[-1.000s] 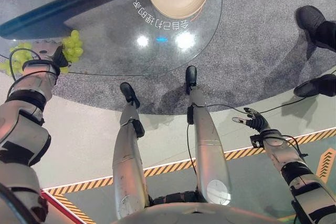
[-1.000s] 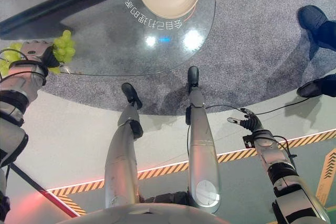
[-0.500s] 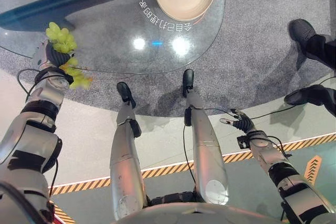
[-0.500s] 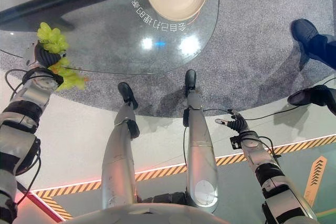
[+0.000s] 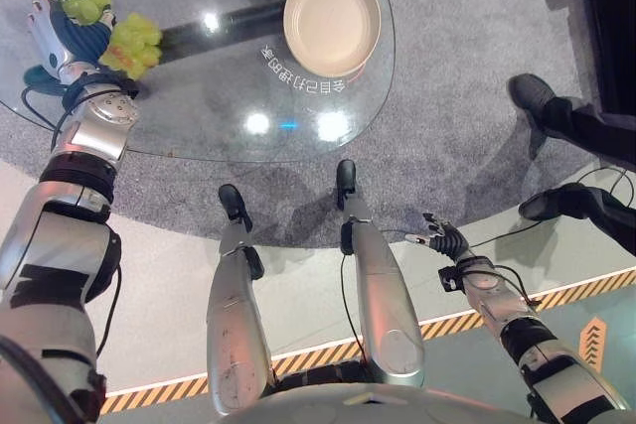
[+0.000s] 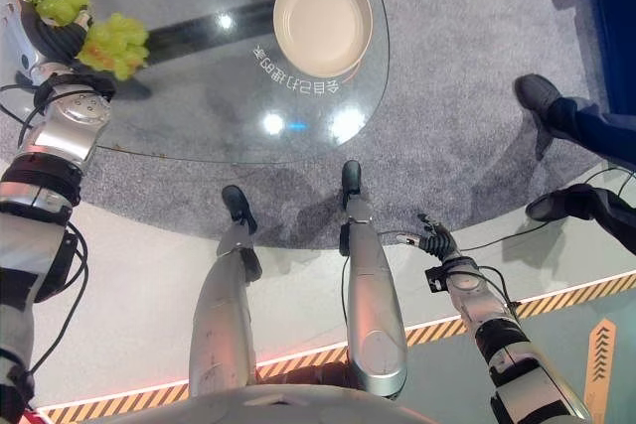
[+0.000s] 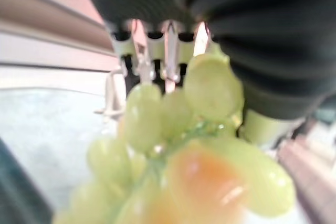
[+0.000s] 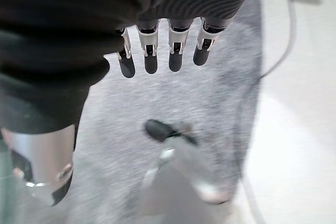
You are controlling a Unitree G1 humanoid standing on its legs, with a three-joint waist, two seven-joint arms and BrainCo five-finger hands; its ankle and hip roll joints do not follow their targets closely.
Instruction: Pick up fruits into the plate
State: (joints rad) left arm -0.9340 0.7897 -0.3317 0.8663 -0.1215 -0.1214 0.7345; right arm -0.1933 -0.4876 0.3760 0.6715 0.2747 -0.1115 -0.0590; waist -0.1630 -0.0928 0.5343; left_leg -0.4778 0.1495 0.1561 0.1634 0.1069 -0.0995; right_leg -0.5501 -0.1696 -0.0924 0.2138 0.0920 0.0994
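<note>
Green grapes, a plump translucent bunch [image 5: 94, 9], sit in my left hand [image 5: 68, 39], which I hold raised above the far left edge of the round glass table [image 5: 199, 96]. My fingers [image 7: 169, 56] curl round the bunch from behind, so that part of it stands above my hand and part spills out on the side toward the plate; in my left wrist view the grapes press right up against my palm.

On the same glass table, well apart from the grapes and toward its far right side, lies the shallow round beige plate [image 5: 331, 19], with nothing on it. The table stands on a grey speckled carpet [image 5: 467, 57].

I let my right hand [image 5: 444, 241] hang low off the table, near its right edge and over the border of the carpet, fingers [image 8: 150, 59] straight and relaxed, holding nothing.

Beyond the table's right side, on the carpet, stand a person's dark shoes [image 5: 532, 92] and dark trouser legs [image 5: 596, 131].
</note>
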